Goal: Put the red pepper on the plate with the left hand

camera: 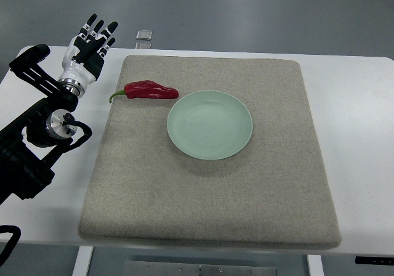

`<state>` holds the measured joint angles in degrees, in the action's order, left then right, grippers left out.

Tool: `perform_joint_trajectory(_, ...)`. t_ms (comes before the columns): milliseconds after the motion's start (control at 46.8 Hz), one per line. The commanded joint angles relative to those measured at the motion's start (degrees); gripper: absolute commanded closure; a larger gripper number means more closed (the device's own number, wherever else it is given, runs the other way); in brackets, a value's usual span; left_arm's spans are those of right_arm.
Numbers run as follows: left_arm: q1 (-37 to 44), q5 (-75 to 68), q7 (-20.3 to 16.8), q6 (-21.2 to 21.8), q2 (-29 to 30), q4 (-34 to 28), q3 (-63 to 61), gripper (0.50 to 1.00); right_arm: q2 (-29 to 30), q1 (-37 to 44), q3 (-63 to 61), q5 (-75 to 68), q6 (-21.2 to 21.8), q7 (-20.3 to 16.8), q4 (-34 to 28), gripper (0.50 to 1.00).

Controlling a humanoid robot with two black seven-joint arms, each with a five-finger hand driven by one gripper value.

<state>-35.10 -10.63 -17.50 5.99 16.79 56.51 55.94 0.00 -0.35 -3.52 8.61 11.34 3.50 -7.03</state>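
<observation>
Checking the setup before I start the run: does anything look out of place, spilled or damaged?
Nothing stands out. The pepper lies whole on the mat, just left of the empty plate, apparently not touching it. The mat sits square on the table, and the left hand hovers open beyond the mat's far-left corner.

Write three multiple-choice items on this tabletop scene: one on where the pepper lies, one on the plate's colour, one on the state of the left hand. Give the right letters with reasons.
1. Where does the glossy red chili pepper with a green stem lie?
A. on the plate
B. on the mat, just beyond the plate's upper-left rim
C. in the hand

2. What colour is the round ceramic plate?
A. pale green
B. dark blue
C. yellow

3. What is the state of the black-and-white robot left hand?
A. closed on the pepper
B. open, holding nothing
C. resting on the plate

Answers: 1 B, the pepper rests on the grey felt mat beside the rim; 2 A, the empty plate is light mint green; 3 B, the fingers are spread, off the mat to the pepper's upper left.
</observation>
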Motion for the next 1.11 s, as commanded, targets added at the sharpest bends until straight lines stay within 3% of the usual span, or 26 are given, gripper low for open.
perform_joint_trajectory(0,-0.24,-2.11,-0.08,-0.01,0.09,0.00,0.05,0.516,0.00,0.00,0.00,0.00,0.00,-0.07,0.00,0.568)
perform_joint_trajectory(235,-0.32,-8.87,-0.08,0.17,0.09,0.09,-0.04,0.529,0.00,0.00,0.00,0.00,0.00,-0.07,0.00,0.568)
perform_joint_trajectory(299,-0.32,-11.33,-0.08,0.43,0.09,0.09,-0.04,0.555,0.00,0.00,0.00,0.00,0.00,0.02,0.00,0.568)
perform_joint_trajectory(491,-0.76,-26.35,-0.08,1.75,0.09,0.09,-0.39,0.564,0.00,0.00,0.00,0.00,0.00,-0.07,-0.08,0.568)
perform_joint_trajectory(790,-2.78,-42.80,0.01,2.10,2.37,0.00,-4.78,0.555,0.00,0.00,0.00,0.00,0.00,0.02,0.00,0.568)
perform_joint_trajectory(939,-4.63,-43.42,0.01,1.75,4.39,0.00,-7.60,0.506,0.00,0.00,0.00,0.00,0.00,0.02,0.00,0.568)
perform_joint_trajectory(1089,-4.81,-43.60,0.01,0.87,4.92,0.00,-8.21,0.506,0.00,0.00,0.00,0.00,0.00,0.02,0.00,0.568)
